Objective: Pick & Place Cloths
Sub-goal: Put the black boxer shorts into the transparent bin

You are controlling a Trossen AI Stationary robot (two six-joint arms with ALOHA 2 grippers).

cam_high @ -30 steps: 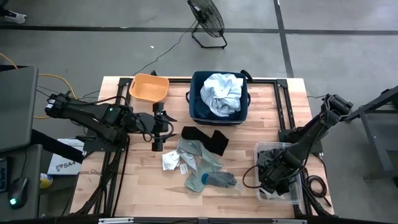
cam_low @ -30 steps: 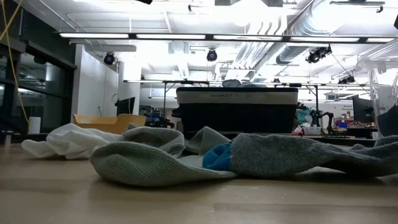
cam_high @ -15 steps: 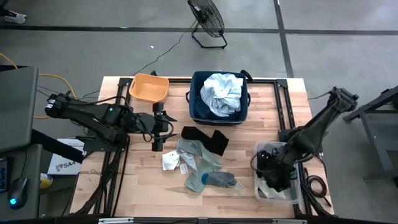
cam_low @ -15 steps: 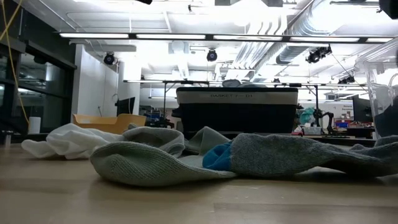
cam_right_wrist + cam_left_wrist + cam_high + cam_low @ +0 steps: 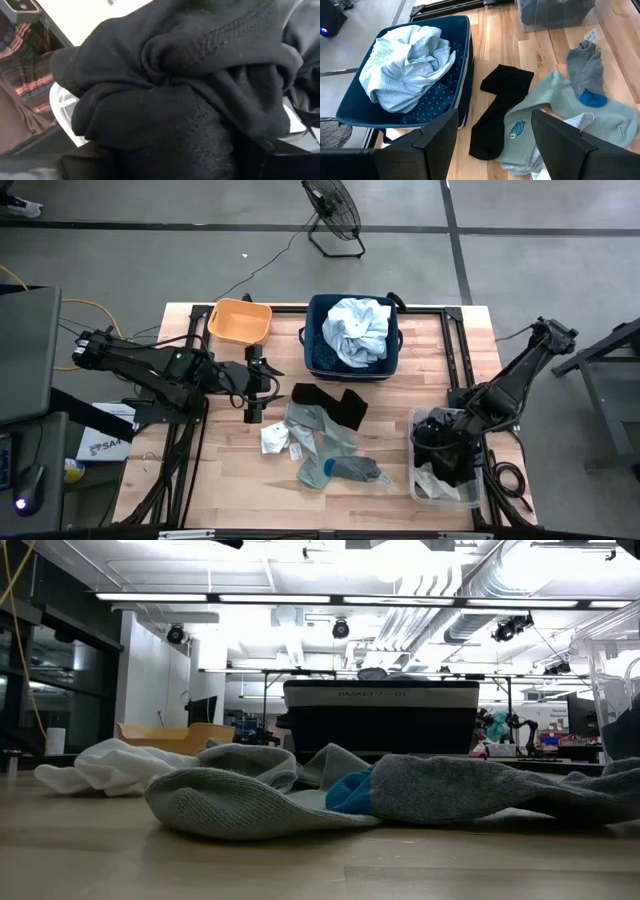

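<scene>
Loose cloths lie on the table's middle: a black piece (image 5: 335, 402), pale grey-green socks (image 5: 322, 432), a grey sock with a blue heel (image 5: 345, 470) and a small white piece (image 5: 275, 440). A pale blue-white shirt (image 5: 358, 330) is heaped on a dark-blue patterned one in the navy bin (image 5: 312, 345). My left gripper (image 5: 262, 390) hovers open left of the cloths. My right gripper (image 5: 445, 455) points steeply down into a clear plastic bin (image 5: 478, 498) at the near right, over a bunched black cloth (image 5: 165, 85). My right gripper has its fingers (image 5: 80, 160) wide apart, and the wrinkled top of the bunched black cloth (image 5: 170, 115) fills the gap between them. The fingers come from above, slanting down into the clear bin. Whether they pinch the cloth or only stand around it, I cannot tell.
An orange tub (image 5: 238, 320) stands at the far left of the table, beside the navy bin. Black frame rails run along the table's far edge and sides. White pieces (image 5: 432, 480) show in the clear bin. Bare wood lies along the near edge.
My right gripper has risen inside the clear bin and shifted a little toward the far edge, its arm drawing back toward the right edge. The cloths on the table and my left gripper have kept still.
</scene>
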